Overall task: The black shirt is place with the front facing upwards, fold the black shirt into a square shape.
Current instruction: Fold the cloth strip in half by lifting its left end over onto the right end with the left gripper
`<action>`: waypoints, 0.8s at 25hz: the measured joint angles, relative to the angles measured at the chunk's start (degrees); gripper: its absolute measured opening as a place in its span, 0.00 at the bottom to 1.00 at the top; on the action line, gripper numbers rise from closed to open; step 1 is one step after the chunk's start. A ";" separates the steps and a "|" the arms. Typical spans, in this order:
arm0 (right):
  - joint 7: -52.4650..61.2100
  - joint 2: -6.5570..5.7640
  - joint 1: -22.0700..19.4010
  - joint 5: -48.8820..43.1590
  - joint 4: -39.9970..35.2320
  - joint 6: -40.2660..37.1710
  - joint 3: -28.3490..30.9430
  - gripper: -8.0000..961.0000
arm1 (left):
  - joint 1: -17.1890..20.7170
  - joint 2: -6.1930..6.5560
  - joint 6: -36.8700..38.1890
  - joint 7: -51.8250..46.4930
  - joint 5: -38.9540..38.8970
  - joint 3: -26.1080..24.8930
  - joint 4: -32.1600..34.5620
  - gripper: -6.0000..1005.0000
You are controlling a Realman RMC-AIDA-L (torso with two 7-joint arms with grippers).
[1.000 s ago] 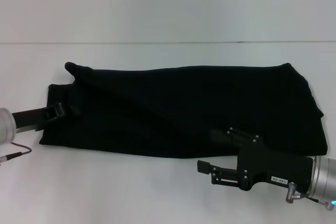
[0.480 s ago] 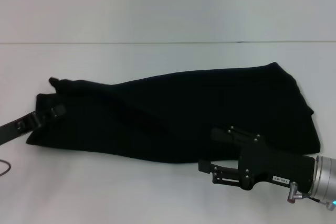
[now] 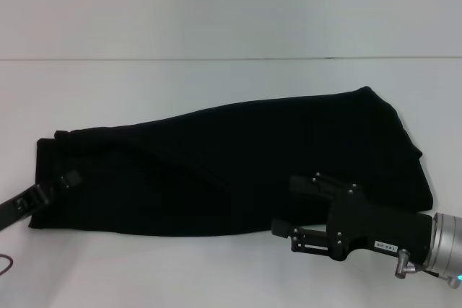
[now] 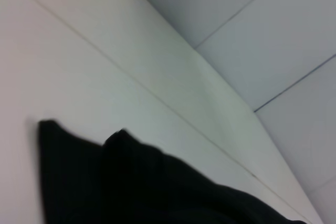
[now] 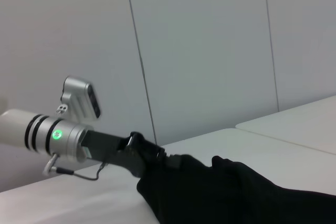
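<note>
Tool report, starting with the right tool (image 3: 283, 236): low at the near right of the head view, just off the shirt's near edge, fingers wide open with nothing between them, pointing toward the robot's left. Its black body and silver wrist run off toward the right.

Black shirt (image 3: 238, 164): biggest item by far. It lies on the white bench (image 3: 216, 77) as a long folded band, long axis running left-right across the robot's front and tilted slightly, the right end sitting farther away than the left end. Right end tapers to a rounded corner; left end is squarer, with a raised fold along its far edge. No lettering or label shows on the upward face. In the left wrist view the shirt (image 4: 131, 182) shows as a dark edge with two small peaks against pale bench. In the right wrist view the shirt (image 5: 236, 192) fills the lower part.

Left tool (image 3: 68, 180): at the shirt's left end, touching the cloth, arm reaching in from the near left corner. In the right wrist view the left tool (image 5: 144, 156) meets the cloth's end; it appears to pinch the fabric there, though dark on dark, I cannot tell for certain.
</note>
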 joint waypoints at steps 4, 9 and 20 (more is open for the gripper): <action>0.00 0.00 -0.02 0.00 -0.01 -0.01 0.00 0.92 | 1.31 -0.59 -0.53 0.04 -0.03 -0.13 -0.11 0.13; 0.01 0.00 -0.11 -0.01 -0.05 -0.12 0.00 0.92 | 3.10 -1.42 0.68 1.46 -0.17 -0.02 -0.20 0.13; 0.01 -0.08 0.16 -0.01 -0.23 -0.91 0.00 0.92 | 4.71 -1.58 5.46 4.22 -0.22 -0.32 0.04 0.15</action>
